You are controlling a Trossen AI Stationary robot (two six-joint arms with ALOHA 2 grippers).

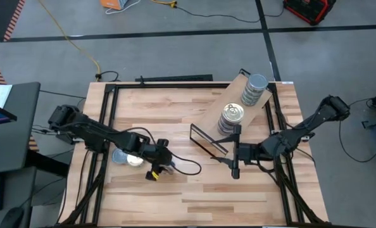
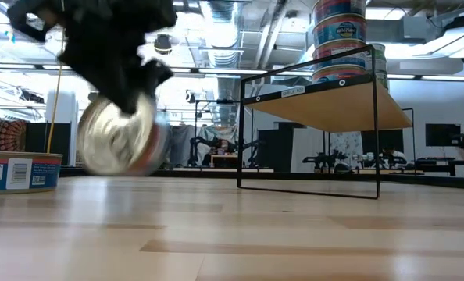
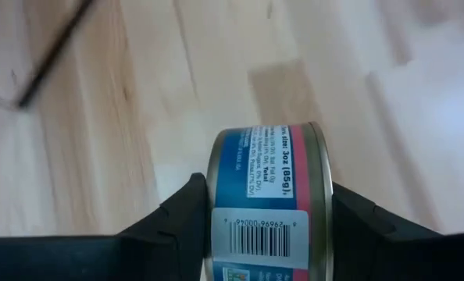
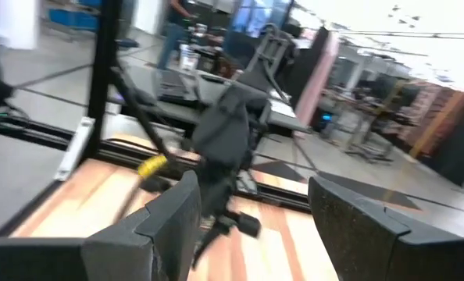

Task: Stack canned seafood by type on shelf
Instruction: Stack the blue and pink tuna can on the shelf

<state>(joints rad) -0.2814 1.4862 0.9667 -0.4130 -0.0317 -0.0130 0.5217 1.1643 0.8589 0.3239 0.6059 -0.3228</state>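
The shelf (image 1: 235, 111) stands slantwise toward the table's (image 1: 194, 190) far right corner, with one stack of tins (image 1: 254, 89) on its far end and a second stack (image 1: 230, 118) on its near end. The left gripper (image 1: 139, 159) is near the table's left edge, around a tin (image 3: 267, 203) tipped on its side above the tabletop, and another tin (image 1: 119, 156) lies flat just beside it, nearer that edge. The right gripper (image 1: 235, 170) is just in front of the shelf's near end, well apart from the left one.
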